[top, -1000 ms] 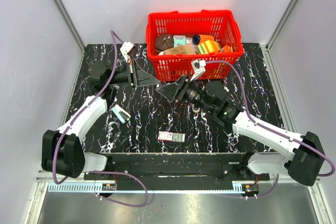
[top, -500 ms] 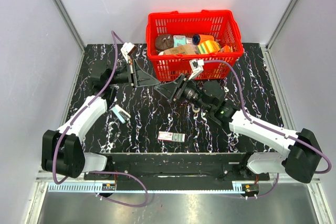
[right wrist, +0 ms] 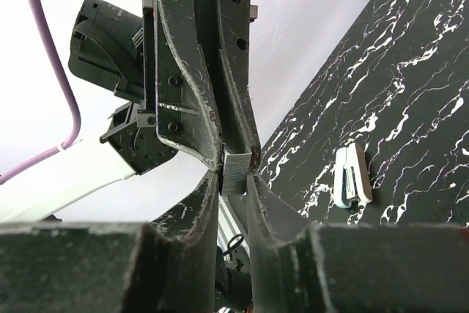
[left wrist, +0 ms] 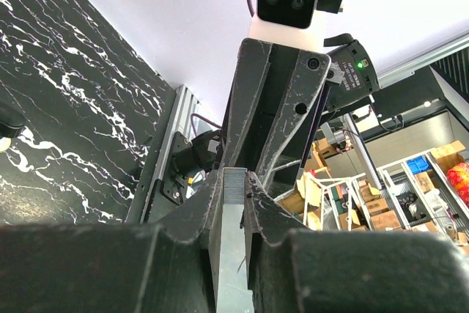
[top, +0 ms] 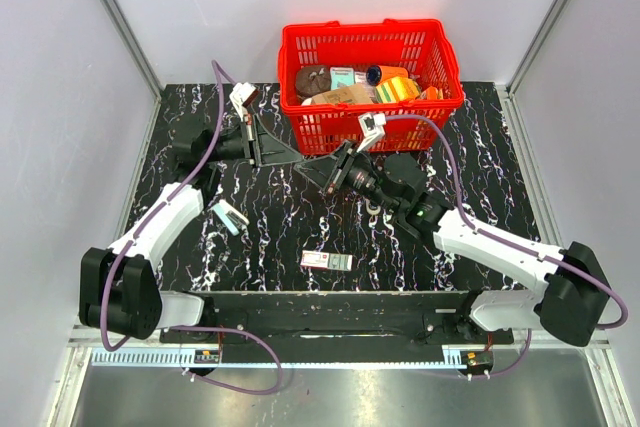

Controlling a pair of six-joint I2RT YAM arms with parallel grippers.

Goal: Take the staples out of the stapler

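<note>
Left wrist: left claw (left wrist: 233,190) and right claw (left wrist: 239,166) pinch staples (left wrist: 234,177)

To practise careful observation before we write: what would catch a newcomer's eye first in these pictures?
The bright red basket of oddments stands at the far edge of the table. Just in front of it, the left gripper and right gripper meet tip to tip, both pinching one grey ribbed strip, seemingly staples.

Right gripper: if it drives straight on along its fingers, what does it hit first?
The left gripper, tip to tip right ahead. The staple strip it holds sits between the fingers of the right gripper, so contact looks immediate.
</note>
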